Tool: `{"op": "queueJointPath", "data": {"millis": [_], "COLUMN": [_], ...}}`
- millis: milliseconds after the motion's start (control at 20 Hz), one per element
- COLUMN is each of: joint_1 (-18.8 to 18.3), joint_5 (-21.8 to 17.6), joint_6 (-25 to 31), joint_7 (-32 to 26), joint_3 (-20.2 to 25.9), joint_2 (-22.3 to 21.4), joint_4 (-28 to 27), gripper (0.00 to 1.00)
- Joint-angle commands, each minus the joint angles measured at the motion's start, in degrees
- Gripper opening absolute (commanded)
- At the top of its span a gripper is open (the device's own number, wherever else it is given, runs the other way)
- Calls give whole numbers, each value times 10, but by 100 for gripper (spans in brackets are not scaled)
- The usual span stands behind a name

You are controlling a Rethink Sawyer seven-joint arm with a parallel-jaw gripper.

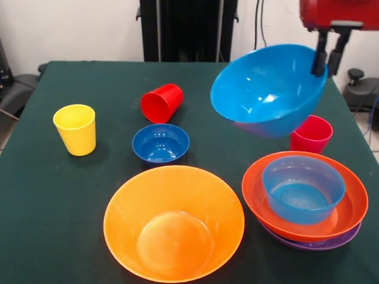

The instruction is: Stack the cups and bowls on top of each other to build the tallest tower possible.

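Observation:
My gripper (329,61) at the top right is shut on the rim of a large blue bowl (269,89), which hangs tilted in the air with its opening facing the camera. Below it stands the tower: a purple bowl (331,243) lowest, a red-orange bowl (350,201) in it, and a light blue bowl (303,189) inside that. A pinkish-red cup (311,136) stands upright just behind the tower, partly under the held bowl. A red cup (161,103) lies on its side. A yellow cup (75,129) stands upright at the left.
A small dark blue bowl (160,143) sits mid-table, and a huge orange bowl (173,222) sits at the front. The dark green table (41,201) has edges close on the left and right.

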Motion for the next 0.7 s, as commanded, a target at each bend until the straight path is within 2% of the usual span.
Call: {"op": "queueJointPath", "data": {"millis": [50,450,700], "joint_1": [27,39,44], "joint_5": [7,21,28], "joint_6": [45,58,31], "joint_7": [131,125,132], "joint_3": [-3,-15,-25], "joint_2": [79,128,165], "joint_4": [-103,-170,-193], "gripper": [0,0,0]}}
